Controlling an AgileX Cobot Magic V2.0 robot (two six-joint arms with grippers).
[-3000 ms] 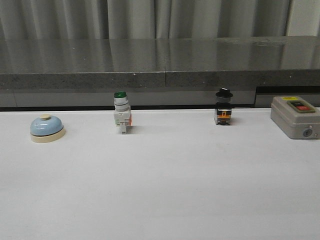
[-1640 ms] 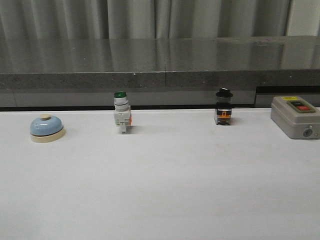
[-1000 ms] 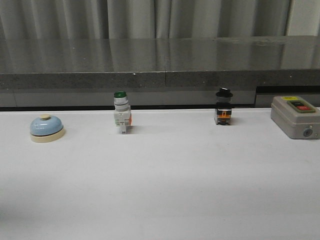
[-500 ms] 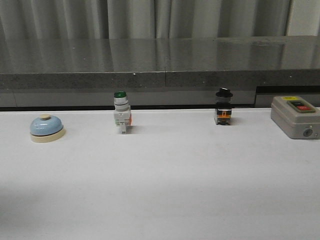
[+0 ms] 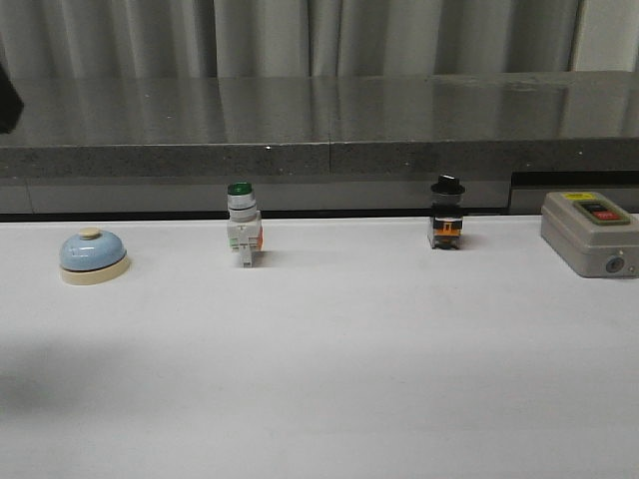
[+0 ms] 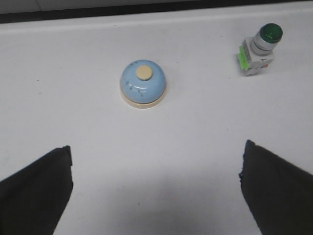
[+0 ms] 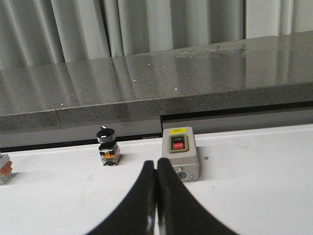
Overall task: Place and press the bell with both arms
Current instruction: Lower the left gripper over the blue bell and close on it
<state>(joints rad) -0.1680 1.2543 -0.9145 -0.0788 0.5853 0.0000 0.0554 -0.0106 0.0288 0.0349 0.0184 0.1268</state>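
Observation:
The light-blue bell (image 5: 93, 255) with a cream base and cream button stands on the white table at the far left. In the left wrist view the bell (image 6: 143, 90) lies ahead of my open left gripper (image 6: 156, 159), apart from both black fingers (image 6: 36, 188). A dark bit of the left arm (image 5: 8, 98) shows at the front view's left edge. My right gripper (image 7: 156, 169) is shut and empty, high over the table, pointing at the grey box.
A green-capped white push-button switch (image 5: 243, 226) stands right of the bell and shows in the left wrist view (image 6: 259, 49). A black knob switch (image 5: 446, 213) and a grey box with red and green buttons (image 5: 591, 233) stand further right. A dark stone ledge (image 5: 319, 125) runs behind.
A dark part of the left arm has come into the front view at the upper left edge, and a shadow has spread over the table's front left. The bell has not moved.

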